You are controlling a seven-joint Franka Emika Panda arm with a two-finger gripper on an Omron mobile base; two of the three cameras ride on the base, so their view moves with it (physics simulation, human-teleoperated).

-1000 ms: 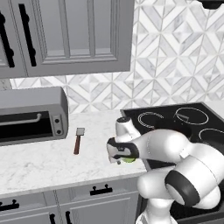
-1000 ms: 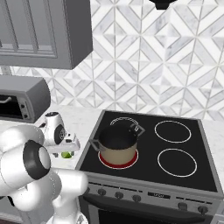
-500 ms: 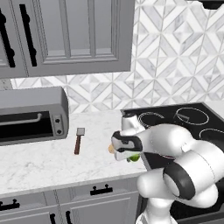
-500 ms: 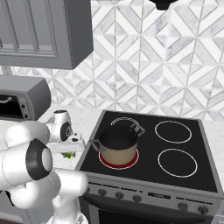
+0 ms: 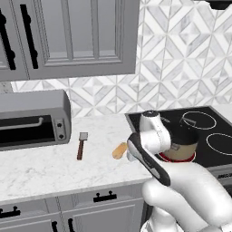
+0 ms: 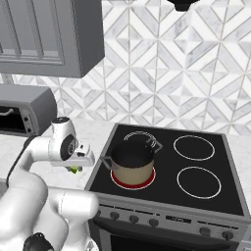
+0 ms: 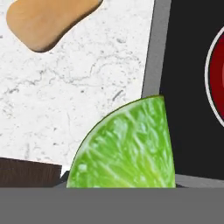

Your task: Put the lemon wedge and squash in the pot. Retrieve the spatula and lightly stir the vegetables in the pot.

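Gripping the lemon wedge [image 7: 127, 146] now — hand [image 6: 78, 165] lifted off the counter [image 5: 41, 167], previously open.

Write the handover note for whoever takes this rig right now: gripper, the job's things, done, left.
Gripper: shut on the lemon wedge, held just off the counter at the stove's left edge.
Squash: lying on the counter, left of the stove.
Spatula: on the counter near the toaster oven, untouched.
Pot: on the front left burner, nothing seen inside.
Done: wedge gripped.
Left: wedge into pot, squash into pot, fetch spatula, stir lightly.
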